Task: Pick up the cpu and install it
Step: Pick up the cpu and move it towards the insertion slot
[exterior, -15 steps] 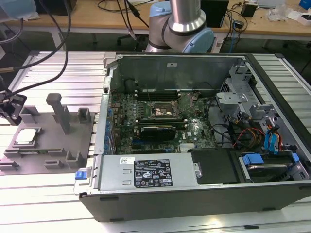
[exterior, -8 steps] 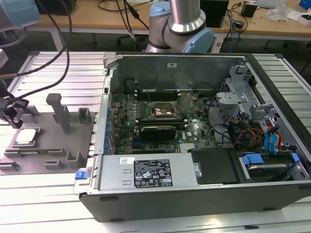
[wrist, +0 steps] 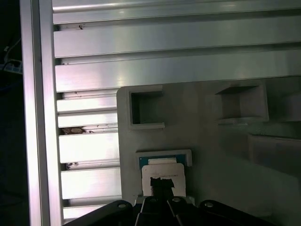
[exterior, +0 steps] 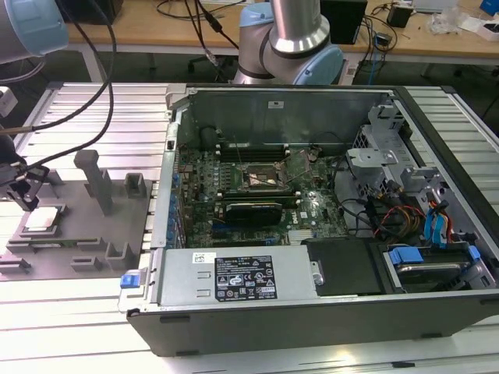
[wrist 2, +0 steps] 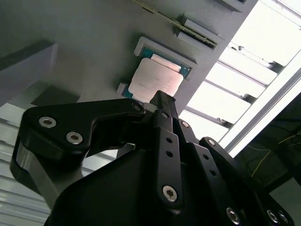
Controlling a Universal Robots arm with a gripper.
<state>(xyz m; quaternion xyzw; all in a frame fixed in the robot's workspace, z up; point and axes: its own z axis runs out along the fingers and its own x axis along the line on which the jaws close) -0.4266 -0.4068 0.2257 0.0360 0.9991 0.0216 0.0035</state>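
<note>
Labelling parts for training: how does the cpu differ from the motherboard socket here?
The cpu is pale silver; the socket is dark with a metal frame. The cpu lies in a recess of the grey tray, outside the computer case; the socket sits on the motherboard inside it. Both are square and lie flat.

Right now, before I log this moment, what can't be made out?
- Contact: whether the tool touches the cpu is unclear in both wrist views.
- Part of the cpu: covered by the tool in both wrist views.
- The socket: too small in the exterior view to show its pins.
- The grey tray: cut off at the exterior view's left edge.
</note>
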